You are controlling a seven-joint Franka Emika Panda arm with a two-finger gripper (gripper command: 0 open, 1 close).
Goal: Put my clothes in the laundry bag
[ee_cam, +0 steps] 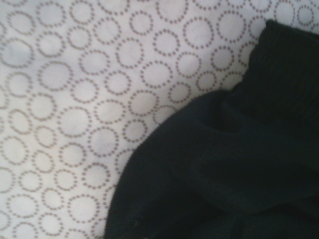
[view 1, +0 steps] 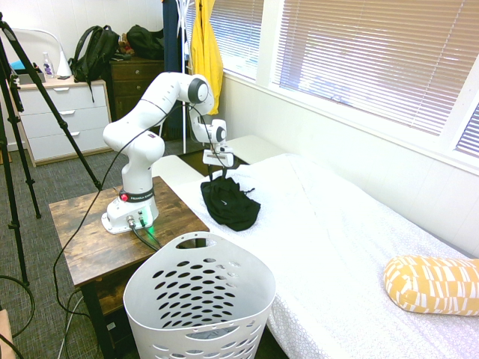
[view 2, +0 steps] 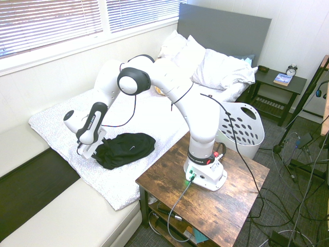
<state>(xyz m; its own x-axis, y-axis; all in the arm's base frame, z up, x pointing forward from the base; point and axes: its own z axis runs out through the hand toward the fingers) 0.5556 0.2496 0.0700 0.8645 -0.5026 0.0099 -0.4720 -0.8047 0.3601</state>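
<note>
The clothes (view 1: 230, 203), a crumpled black garment with a small white logo (view 2: 126, 148), lie on the white patterned bed sheet near the bed's foot end. My gripper (view 1: 217, 170) (view 2: 88, 152) stands open and points down at the garment's end farthest from the pillows, low over the fabric. The wrist view shows black cloth (ee_cam: 224, 164) close up, lying on the circle-printed sheet. The laundry bag (view 1: 198, 299), a white basket with oval holes (view 2: 241, 131), stands on the floor beside the wooden table, between table and bed.
The wooden table (view 1: 82, 232) bears the arm's base. A yellow patterned pillow (view 1: 430, 284) lies further up the bed. A yellow garment (view 1: 206, 45) hangs by the window, and a black backpack (view 1: 96, 52) sits on the dresser. A nightstand (view 2: 277, 85) is beyond the basket.
</note>
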